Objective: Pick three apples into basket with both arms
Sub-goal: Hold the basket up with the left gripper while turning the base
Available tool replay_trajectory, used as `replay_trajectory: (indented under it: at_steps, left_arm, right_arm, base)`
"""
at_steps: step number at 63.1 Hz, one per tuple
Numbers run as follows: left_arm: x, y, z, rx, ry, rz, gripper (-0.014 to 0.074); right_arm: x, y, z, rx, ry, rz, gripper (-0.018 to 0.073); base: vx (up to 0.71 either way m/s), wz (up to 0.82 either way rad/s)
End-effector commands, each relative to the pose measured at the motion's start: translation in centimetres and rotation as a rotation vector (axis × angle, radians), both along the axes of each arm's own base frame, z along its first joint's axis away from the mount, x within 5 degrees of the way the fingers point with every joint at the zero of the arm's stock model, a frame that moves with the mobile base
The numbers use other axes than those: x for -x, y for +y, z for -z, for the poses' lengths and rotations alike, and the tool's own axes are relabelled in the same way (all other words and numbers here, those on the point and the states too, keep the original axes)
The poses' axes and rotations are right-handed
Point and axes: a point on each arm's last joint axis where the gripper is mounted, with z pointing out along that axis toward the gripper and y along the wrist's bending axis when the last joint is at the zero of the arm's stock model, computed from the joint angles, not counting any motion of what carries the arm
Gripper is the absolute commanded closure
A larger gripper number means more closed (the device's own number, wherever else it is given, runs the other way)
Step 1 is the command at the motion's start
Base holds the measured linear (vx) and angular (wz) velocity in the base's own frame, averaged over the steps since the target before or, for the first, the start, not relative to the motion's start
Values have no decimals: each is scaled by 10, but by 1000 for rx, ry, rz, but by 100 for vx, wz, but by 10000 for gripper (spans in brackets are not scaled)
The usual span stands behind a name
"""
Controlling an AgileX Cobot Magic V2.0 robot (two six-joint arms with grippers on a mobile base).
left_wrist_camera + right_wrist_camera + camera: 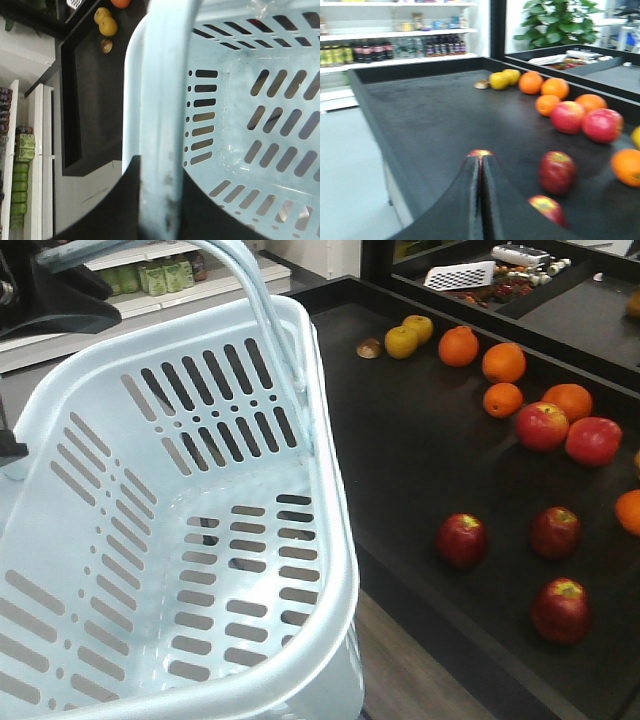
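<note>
Left end effector (159, 172) apparently grips basket (338, 540); apples (461, 539) (555, 531) (561, 609) sit beside

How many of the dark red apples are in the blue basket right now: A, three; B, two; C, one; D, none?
D: the basket shows only its bare slotted floor, and all three dark red apples lie on the black tray beside it.
</note>
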Motion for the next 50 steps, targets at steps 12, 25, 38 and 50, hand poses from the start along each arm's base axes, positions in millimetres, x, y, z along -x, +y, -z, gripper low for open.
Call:
replay_trajectory:
  at_steps: [12,25,38,50]
  left_arm:
    - [8,7,-16,75,-75,1,603]
    - [8,7,-16,75,-75,1,603]
    - [8,7,-16,75,-75,1,603]
    - [8,7,-16,75,-75,1,603]
  right_arm:
    - [0,0,-3,11,-75,0,568]
    - [0,0,-3,11,-75,0,568]
    - [0,0,-3,11,-75,0,568]
    - [0,0,-3,11,-75,0,568]
  base:
    - [-3,42]
    - [-2,41]
    - [1,41]
    - [4,41]
